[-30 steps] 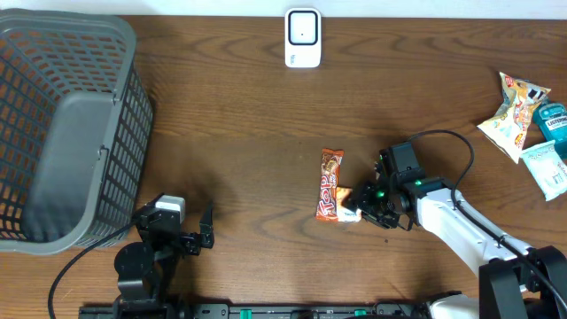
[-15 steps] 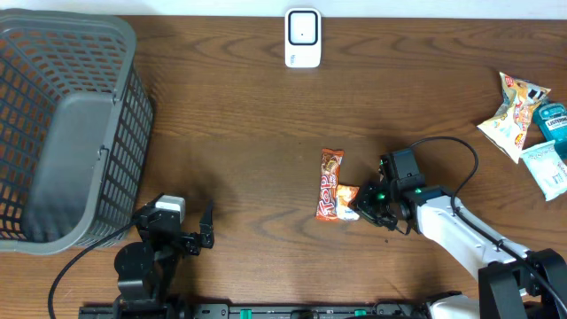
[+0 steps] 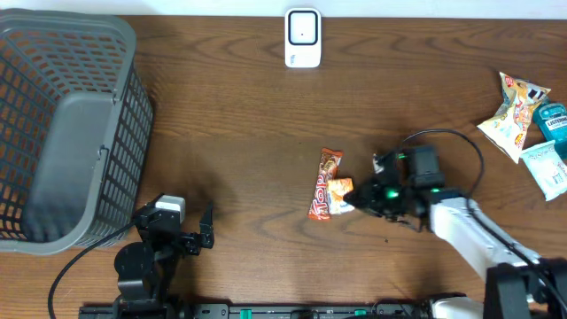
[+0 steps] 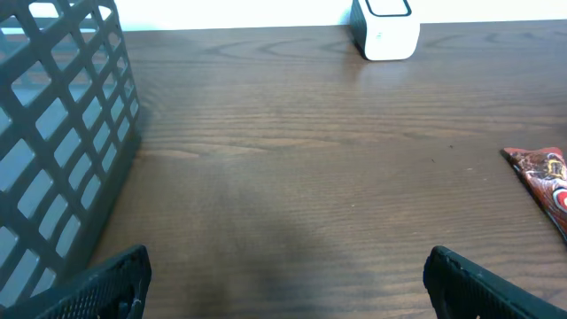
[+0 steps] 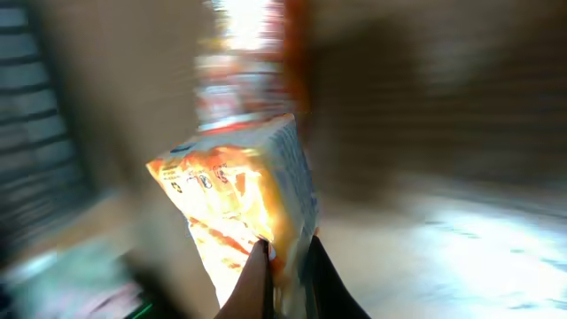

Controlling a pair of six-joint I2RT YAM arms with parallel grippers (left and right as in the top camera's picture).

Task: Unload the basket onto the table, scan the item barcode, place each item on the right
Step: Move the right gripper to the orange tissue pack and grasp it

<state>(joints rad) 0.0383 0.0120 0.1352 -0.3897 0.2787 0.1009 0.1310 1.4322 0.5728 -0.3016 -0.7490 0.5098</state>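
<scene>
A small orange-and-white snack packet (image 3: 340,194) is pinched by its edge in my right gripper (image 3: 359,197), just right of centre on the table. The right wrist view is blurred but shows the packet (image 5: 239,190) standing up from the shut gripper (image 5: 288,266). A red-orange wrapped bar (image 3: 325,184) lies against the packet's left side. The white barcode scanner (image 3: 303,38) stands at the far edge; the left wrist view also shows the scanner (image 4: 384,27). My left gripper (image 4: 288,288) rests open over bare wood near the front left, nothing between its fingers.
A grey mesh basket (image 3: 62,124) fills the left side, and its wall (image 4: 53,151) is close to my left gripper. Several snack packets (image 3: 532,124) lie at the right edge. The red bar's tip (image 4: 545,177) shows in the left wrist view.
My right gripper has shut on the small orange packet and drawn it up and slightly back. The red bar next to it shifted and tilted left. The left arm has not moved.
</scene>
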